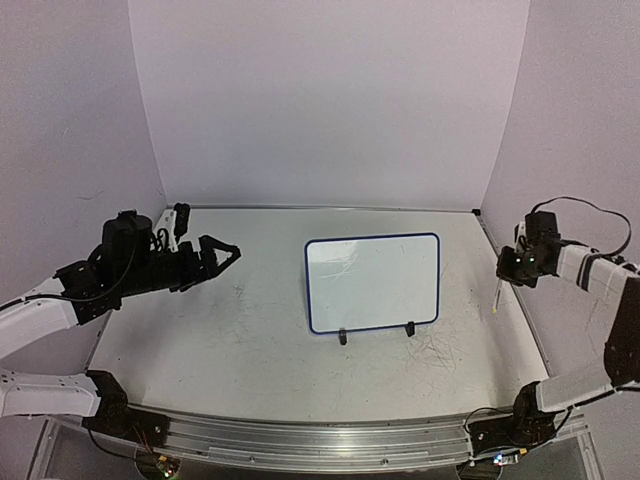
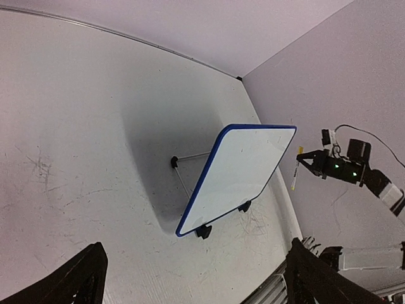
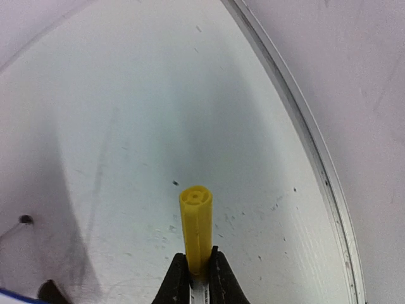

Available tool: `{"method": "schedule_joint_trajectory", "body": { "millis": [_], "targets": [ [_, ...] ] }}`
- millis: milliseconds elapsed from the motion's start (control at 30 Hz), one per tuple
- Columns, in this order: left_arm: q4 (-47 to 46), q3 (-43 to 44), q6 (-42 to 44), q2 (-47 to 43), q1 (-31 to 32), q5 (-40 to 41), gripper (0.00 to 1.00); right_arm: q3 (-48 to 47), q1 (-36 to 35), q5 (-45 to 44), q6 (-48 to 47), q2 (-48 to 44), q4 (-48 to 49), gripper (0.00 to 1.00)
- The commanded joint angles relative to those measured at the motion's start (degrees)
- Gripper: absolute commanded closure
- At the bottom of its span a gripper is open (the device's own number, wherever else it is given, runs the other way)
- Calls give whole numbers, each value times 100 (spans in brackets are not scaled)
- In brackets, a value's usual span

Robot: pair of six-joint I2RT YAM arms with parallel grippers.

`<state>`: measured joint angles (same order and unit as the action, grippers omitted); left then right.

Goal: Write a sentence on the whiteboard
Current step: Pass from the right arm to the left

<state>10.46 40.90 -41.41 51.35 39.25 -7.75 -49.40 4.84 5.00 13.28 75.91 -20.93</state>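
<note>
Now the right gripper clamps a yellow marker, right of the whiteboard; pickup looks done, so next carry its tip left onto it.

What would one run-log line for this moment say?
right end effector: shut on yellow marker | left end effector: open, empty | whiteboard: upright, apart from both

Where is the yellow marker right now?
In the top view the marker sits far right, clamped in the right gripper near the table's right edge, right of the whiteboard.
</note>
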Motion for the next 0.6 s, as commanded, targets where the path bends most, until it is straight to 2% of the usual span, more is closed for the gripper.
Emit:
{"method": "schedule_joint_trajectory", "body": {
  "millis": [0, 67, 133, 233, 333, 433, 567],
  "targets": [
    [-132, 269, -516, 13, -28, 182, 1, 200, -177, 1339, -85, -1412, 1206, 100],
    [-146, 329, -646, 163, -23, 79, 1, 228, -721, 1718, -117, -1914, 1477, 100],
    [-193, 414, -724, 363, -22, -153, 1, 209, -1573, 1686, -239, -2225, 1674, 100],
    [-328, 432, -796, 654, -6, -412, 4, 154, -2807, 1733, -490, -2206, 1714, 100],
    [-538, 428, -1019, 914, 39, -607, 6, 84, -4063, 1498, -703, -1655, 1512, 100],
    [-820, 412, -1269, 1160, 112, -777, 9, 26, -5229, 584, -855, -868, 1435, 100],
    [-972, 545, -1416, 1469, 288, -966, 13, -290, -6099, -104, -963, 103, 1491, 100]
  ]
}}
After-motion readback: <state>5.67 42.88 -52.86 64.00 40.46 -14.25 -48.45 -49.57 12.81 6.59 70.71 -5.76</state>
